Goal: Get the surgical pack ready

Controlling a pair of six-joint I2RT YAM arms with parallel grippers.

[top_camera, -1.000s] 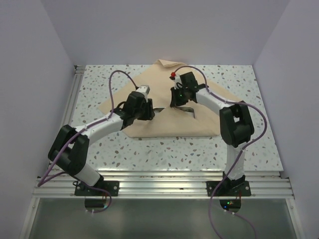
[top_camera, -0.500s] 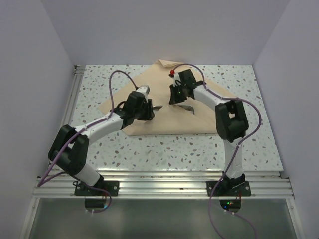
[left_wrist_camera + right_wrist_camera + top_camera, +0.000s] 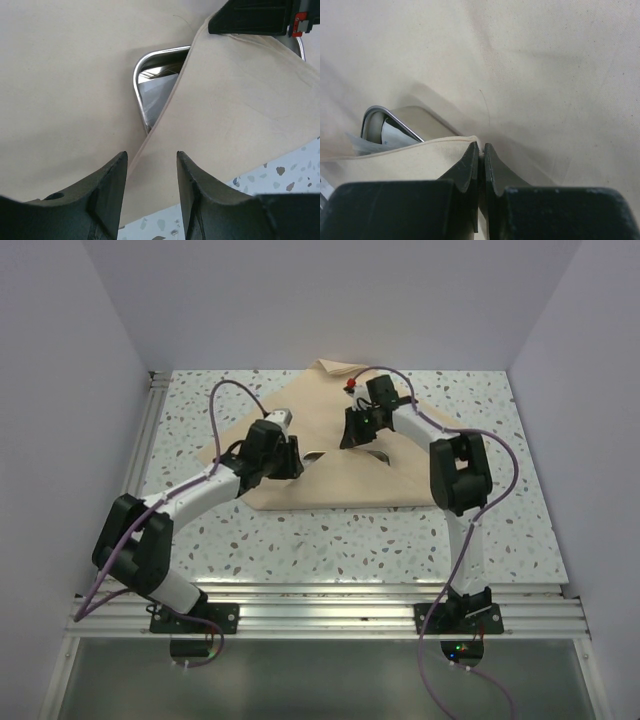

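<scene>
The tan cloth [image 3: 330,475] lies spread on the table with its near part folded over the steel tray [image 3: 376,458]. In the left wrist view the tray [image 3: 150,75] peeks out from under the folded flap [image 3: 235,110], with pale sachets inside. My right gripper [image 3: 352,430] is shut on a corner of the cloth [image 3: 445,150] and holds it above the tray [image 3: 375,120]. My left gripper [image 3: 296,462] is open and empty just above the cloth's folded edge [image 3: 155,140]. No instruments show.
The speckled tabletop [image 3: 350,540] runs around the cloth. A metal rail [image 3: 150,430] borders the left side and white walls close in the back and sides. The cloth's far corner [image 3: 335,368] reaches the back wall.
My right gripper has moved slightly toward the back with the cloth corner. My left arm has shifted a little left and back.
</scene>
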